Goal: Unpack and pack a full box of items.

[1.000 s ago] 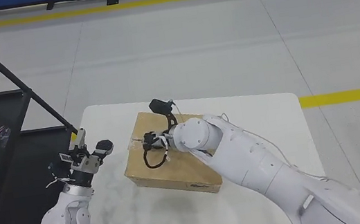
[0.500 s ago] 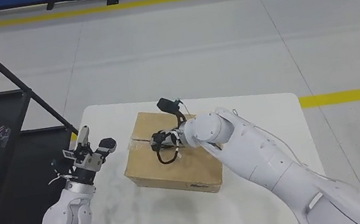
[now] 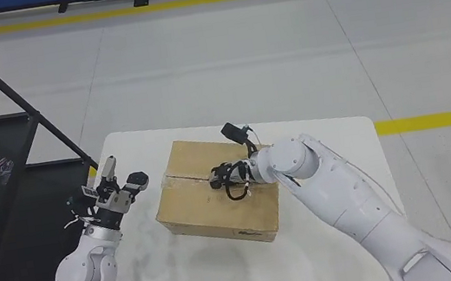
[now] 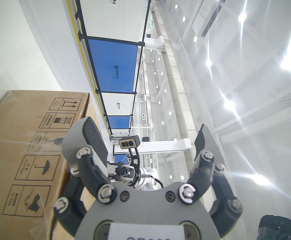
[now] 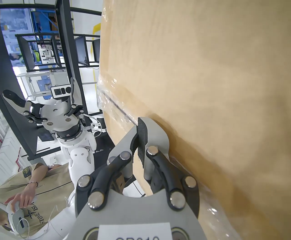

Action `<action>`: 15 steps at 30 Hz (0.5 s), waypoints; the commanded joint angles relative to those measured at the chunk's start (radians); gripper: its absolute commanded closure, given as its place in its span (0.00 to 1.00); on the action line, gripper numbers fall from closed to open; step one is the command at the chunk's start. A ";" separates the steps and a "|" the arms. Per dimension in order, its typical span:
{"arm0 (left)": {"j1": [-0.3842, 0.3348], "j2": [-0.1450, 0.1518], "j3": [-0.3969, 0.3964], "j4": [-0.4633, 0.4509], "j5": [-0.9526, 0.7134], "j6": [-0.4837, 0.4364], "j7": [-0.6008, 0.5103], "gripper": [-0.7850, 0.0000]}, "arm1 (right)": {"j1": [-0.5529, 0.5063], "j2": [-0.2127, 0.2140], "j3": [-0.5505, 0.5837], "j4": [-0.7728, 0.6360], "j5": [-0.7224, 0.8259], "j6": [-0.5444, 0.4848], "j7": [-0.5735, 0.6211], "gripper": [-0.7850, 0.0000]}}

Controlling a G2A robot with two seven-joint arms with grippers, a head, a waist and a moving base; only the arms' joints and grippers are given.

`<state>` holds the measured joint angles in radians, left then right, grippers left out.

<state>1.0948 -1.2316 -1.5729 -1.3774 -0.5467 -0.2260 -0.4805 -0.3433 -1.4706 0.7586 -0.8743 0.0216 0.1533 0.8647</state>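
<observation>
A closed cardboard box [image 3: 211, 217] sits in the middle of the white table [image 3: 331, 142], with clear tape along its top seam [image 5: 112, 103]. My right gripper [image 3: 230, 180] rests on the box top at that seam, shut with nothing visible between its fingertips [image 5: 145, 134]. The box top [image 5: 204, 68] runs right beside them. My left gripper [image 3: 119, 188] hovers off the box's left side, open and empty, pointing up past the printed box wall [image 4: 34, 141]. Its fingers [image 4: 93, 136] stand wide apart in the left wrist view, where the right gripper [image 4: 124, 170] shows farther off.
A black metal rack [image 3: 12, 120] stands just off the table's left edge, close behind the left arm. Bare table lies to the right of the box [image 3: 345, 175] and in front of it.
My shut right gripper has slid along the box's top seam toward the right. The left gripper has shifted slightly toward the box and stays open.
</observation>
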 commanded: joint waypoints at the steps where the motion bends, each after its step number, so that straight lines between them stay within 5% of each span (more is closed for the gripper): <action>1: -0.002 0.000 0.004 -0.001 0.003 0.001 0.001 0.00 | -0.015 0.012 0.021 -0.017 -0.014 0.008 0.005 1.00; 15: -0.022 -0.001 0.024 0.008 0.015 0.007 0.006 0.00 | -0.143 0.090 0.153 -0.211 -0.117 0.080 0.086 1.00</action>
<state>1.0735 -1.2329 -1.5492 -1.3700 -0.5319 -0.2187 -0.4749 -0.4795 -1.3839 0.9049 -1.0740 -0.0908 0.2289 0.9478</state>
